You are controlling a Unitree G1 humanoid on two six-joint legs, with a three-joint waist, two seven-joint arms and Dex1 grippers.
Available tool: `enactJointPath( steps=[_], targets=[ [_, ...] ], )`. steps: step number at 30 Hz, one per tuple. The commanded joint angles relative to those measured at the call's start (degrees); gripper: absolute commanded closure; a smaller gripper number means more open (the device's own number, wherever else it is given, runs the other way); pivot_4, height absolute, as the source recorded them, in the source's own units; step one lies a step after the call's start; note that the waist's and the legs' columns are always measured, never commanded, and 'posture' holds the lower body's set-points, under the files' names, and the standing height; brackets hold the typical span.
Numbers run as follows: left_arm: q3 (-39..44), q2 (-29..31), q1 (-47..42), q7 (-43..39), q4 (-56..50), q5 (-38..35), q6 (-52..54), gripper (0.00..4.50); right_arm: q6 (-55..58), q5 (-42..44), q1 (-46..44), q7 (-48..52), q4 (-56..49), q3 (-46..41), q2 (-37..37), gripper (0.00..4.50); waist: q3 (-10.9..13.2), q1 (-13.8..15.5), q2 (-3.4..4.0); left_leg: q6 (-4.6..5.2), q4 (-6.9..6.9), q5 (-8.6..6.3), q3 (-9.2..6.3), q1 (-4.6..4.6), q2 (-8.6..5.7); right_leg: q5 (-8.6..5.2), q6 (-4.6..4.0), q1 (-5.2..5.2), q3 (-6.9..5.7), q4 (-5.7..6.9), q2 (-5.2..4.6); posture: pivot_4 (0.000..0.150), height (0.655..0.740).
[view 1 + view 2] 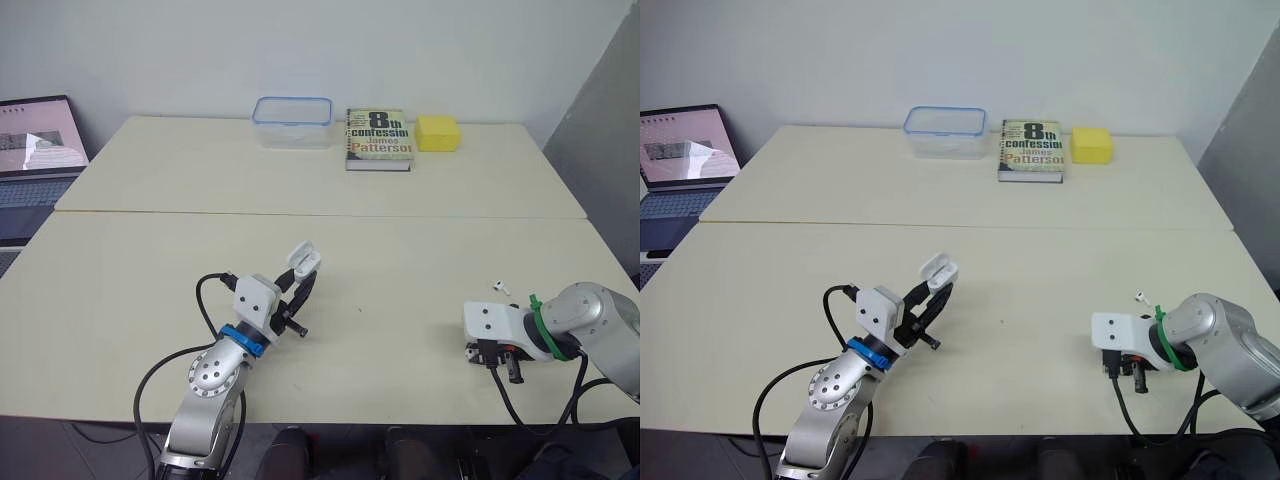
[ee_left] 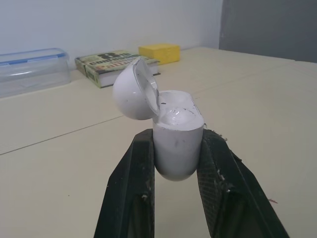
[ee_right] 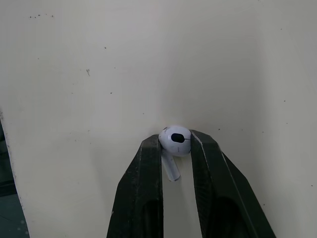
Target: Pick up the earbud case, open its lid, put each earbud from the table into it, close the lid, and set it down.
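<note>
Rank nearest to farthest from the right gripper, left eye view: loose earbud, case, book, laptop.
1. Loose earbud, on the table just past the right gripper, which holds the other earbud.
2. Case, lid open, in the left gripper, to the left.
3. Book, far side, centre.
4. Laptop, far left.

The two head views sit side by side above the near edge of the bench [image 1: 400, 200], facing forward and down. They share the same spread: laptop [image 1: 35, 150] at 10 o'clock, book [image 1: 378, 138] at 12, arms at 7 and 4. The left wrist view rides low and close behind the left tool [image 2: 178, 139], which clamps the earbud case [image 2: 176, 153], and faces level toward the book and yellow block [image 2: 158, 52] that the head views also show. The right wrist view looks steeply down at the bench, close along the right tool [image 3: 176, 141], which pinches an earbud [image 3: 177, 139]
</note>
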Motion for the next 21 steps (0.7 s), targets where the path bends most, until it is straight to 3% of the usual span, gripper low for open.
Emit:
enactJointPath(
  steps=[1,6,9,14,18,21],
  targets=[
    [-0.06,0.31,-0.56,-0.22,-1.02,0.20,-1.00,3.70,0.00,0.13,0.49,0.38,0.42,-0.41,-0.18,4.08,0.00,0.00,0.00,0.00,0.00,0.00,0.00,0.00,0.00,0.00,0.00,0.00,0.00,0.00,0.00,0.150,0.7320],
    [0.10,-0.28,-1.14,-0.45,-0.22,-0.44,-1.83,3.70,-0.65,5.44,-0.93,1.48,-0.66,-6.78,0.06,4.08,0.01,0.02,0.01,0.00,0.00,0.00,0.00,-0.04,-0.01,0.00,0.00,-0.05,0.01,-0.01,0.00,0.150,0.7320],
    [0.13,-1.10,-1.85,-0.58,-0.09,-1.47,-2.10,3.70,3.00,13.78,-4.50,0.93,-2.55,-12.92,4.92,4.08,0.01,-0.08,-0.01,0.00,0.00,0.00,0.01,-0.09,0.00,0.01,0.00,-0.12,0.03,0.03,0.01,0.150,0.7320],
    [-0.02,-2.52,-3.55,-0.47,0.06,-2.45,-2.49,3.70,10.69,27.88,-11.54,-10.04,-5.05,-21.38,24.10,4.08,0.04,-0.07,-0.09,0.00,0.00,0.00,-0.02,-0.09,0.10,0.02,0.00,-0.12,-0.01,0.09,0.16,0.150,0.7320],
    [-0.55,-3.25,-4.44,-0.57,0.46,-2.05,-3.09,3.70,9.10,31.48,-12.99,-21.93,-4.56,-21.84,40.46,4.08,0.04,0.10,-0.08,0.00,-0.01,0.00,-0.12,-0.26,0.06,0.17,-0.26,-0.26,-0.02,0.15,0.16,0.150,0.7320],
    [-0.66,-3.36,-4.76,-0.66,0.72,-1.93,-3.28,3.70,7.96,31.53,-13.33,-27.75,-2.26,-19.83,48.56,4.08,0.04,-0.01,-0.08,0.00,-0.01,0.00,-0.12,-0.28,0.03,0.18,-0.28,-0.35,-0.01,0.22,0.14,0.150,0.7320]
  ],
)
